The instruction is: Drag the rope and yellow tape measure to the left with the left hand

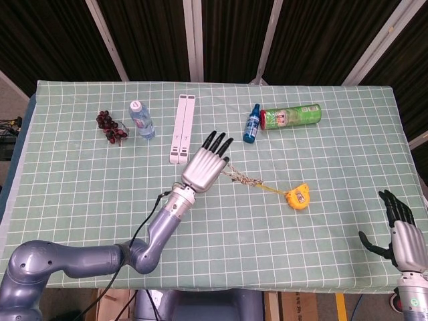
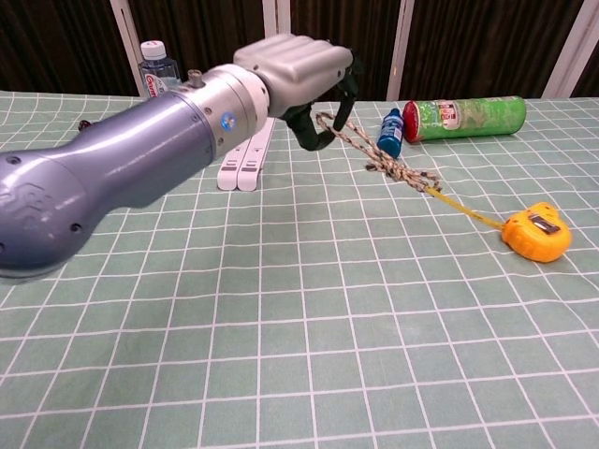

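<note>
My left hand (image 1: 202, 166) (image 2: 298, 73) is raised above the table and holds one end of the braided rope (image 1: 242, 179) (image 2: 382, 157). The rope runs down to the right, taut, into a short length of yellow tape that ends at the yellow tape measure (image 1: 297, 196) (image 2: 534, 231). The tape measure lies on the green checked cloth, tilted. My right hand (image 1: 400, 231) hangs at the table's front right corner, fingers apart, holding nothing.
At the back stand a small water bottle (image 1: 141, 120) (image 2: 155, 62), dark grapes (image 1: 110, 127), a white folded stand (image 1: 181, 129) (image 2: 245, 161), a blue bottle (image 1: 251, 124) (image 2: 389, 135) and a green can lying on its side (image 1: 291, 117) (image 2: 463, 118).
</note>
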Controlling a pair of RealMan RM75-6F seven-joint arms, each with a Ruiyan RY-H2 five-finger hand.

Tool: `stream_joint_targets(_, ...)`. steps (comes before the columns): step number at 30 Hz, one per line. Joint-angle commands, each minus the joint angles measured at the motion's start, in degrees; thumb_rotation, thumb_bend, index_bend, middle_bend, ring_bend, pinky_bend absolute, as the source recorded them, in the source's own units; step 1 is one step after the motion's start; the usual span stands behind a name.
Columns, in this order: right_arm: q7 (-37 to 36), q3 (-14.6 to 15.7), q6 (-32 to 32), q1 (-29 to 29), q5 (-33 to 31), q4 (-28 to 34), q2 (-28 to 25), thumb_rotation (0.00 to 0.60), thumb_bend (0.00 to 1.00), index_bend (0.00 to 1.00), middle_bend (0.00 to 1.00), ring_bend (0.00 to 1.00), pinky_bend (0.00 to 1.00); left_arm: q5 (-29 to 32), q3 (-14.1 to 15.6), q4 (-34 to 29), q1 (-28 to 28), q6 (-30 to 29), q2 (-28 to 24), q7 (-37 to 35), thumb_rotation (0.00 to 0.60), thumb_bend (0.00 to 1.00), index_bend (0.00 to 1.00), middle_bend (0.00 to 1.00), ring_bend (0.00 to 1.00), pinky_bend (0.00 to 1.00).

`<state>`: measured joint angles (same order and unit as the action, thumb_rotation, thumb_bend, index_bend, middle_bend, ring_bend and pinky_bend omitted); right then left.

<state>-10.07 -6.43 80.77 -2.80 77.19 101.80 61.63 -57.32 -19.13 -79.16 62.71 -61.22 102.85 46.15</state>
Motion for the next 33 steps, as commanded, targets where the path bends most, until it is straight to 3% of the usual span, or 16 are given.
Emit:
stream_joint_targets(1, 0.0, 0.1, 0.1, 0.0, 0.2, 0.0, 0.0, 0.6, 0.32, 0.0, 0.0, 0.0, 0.0, 0.1, 0.8, -3.5, -2.1, -1.7, -3.3, 0.6, 0.6, 0.52, 0.58, 0.08, 0.0, 0.0)
stream_joint_targets(8, 0.7, 0.3, 0.8, 0.1, 1.2, 0.0, 0.3, 0.6, 0.32, 0.0, 0.0, 0.0, 0.0, -1.7, 2.8, -10.7, -6.6, -5.4, -10.4, -0.6, 0.6, 0.52, 0.58, 0.09, 0.0, 0.0)
stream_joint_targets(21, 2.1, 1.0, 2.3, 0.5, 3.3, -0.3, 0.8, 0.6, 0.32, 0.0, 0.0, 0.0, 0.0, -10.9, 10.7, -25.3, -20.8, -13.9, -30.6, -10.2, 0.6, 0.53, 0.58, 0.09, 0.0, 0.0)
stream_joint_targets(27, 2.5, 1.1, 2.9, 0.6, 4.1, -0.4, 0.9, 0.6, 0.32, 0.0, 0.0, 0.0, 0.0, -14.8, 14.1, -24.0, -27.0, -16.9, -37.0, -16.6, 0.6, 0.53, 0.58, 0.09, 0.0, 0.0)
stream_joint_targets(33, 2.5, 1.3, 3.2, 0.6, 4.7, -0.7, 1.1, 0.6, 0.32, 0.0, 0.0, 0.0, 0.0, -16.5, 15.7, -19.4, -31.6, -18.7, -40.3, -21.8, 0.6, 0.52, 0.58, 0.09, 0.0, 0.0)
